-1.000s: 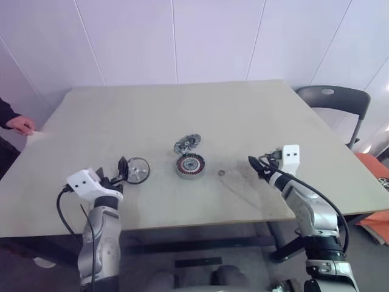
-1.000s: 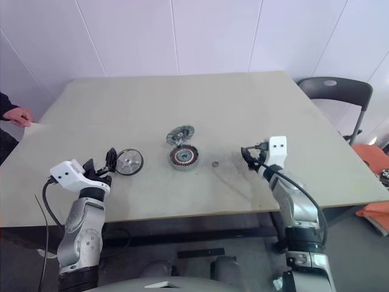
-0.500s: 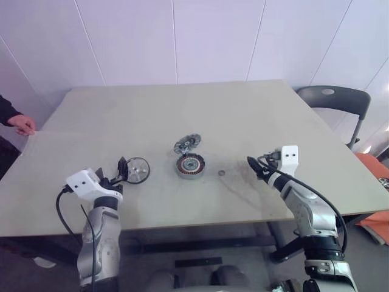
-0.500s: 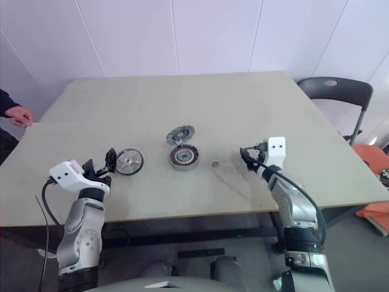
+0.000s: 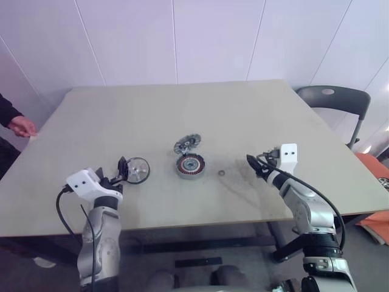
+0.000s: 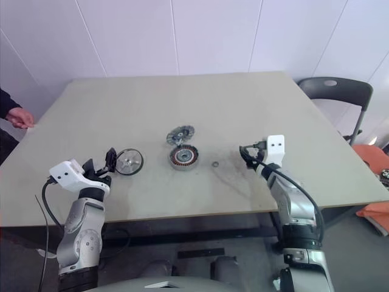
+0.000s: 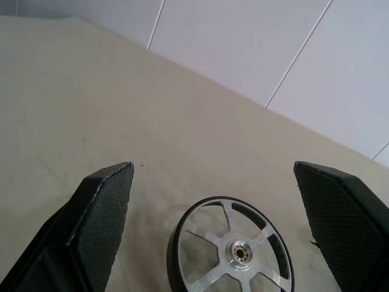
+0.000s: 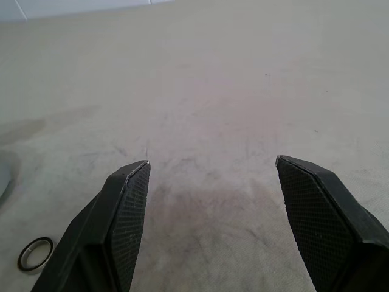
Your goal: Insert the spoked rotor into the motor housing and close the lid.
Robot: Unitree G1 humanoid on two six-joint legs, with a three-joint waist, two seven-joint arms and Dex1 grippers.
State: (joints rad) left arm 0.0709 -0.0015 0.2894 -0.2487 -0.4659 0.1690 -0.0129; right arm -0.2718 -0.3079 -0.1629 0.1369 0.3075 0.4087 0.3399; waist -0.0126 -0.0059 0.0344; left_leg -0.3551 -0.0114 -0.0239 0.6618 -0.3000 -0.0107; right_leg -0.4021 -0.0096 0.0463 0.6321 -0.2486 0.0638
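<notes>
A pale bench (image 5: 182, 109) seen from above, with two robot arms reaching over its near edge.

Some detail is hard to read. In the left wrist view the lower part of the spoked rotor (image 7: 231, 249) is cut off by the picture's edge. From the head camera the lid (image 5: 186, 144) is small, and it cannot be told whether it lies flat or leans on the motor housing (image 5: 190, 165) right beside it. A person's hand (image 5: 23, 126) rests at the bench's far left edge; most of the rest of the person is out of frame. Part of a dark chair (image 5: 334, 100) shows behind the bench's right corner.

The left gripper (image 5: 121, 167) points forward, about level, low over the bench, its two black fingers spread wide and holding nothing. The right gripper (image 5: 252, 163) points forward and slightly downward, tilted inward toward the centre; its fingers (image 8: 130, 201) also stand well apart, empty.

There is one rotor, one housing, one lid and one small metal ring (image 5: 222, 173). The rotor lies just ahead of the left gripper, in line with the gap between its fingers but not touched by them. The housing sits well to the left gripper's right, about midway between both grippers, with the lid just beyond it. The ring lies between the housing and the right gripper, near that gripper's inner side.
</notes>
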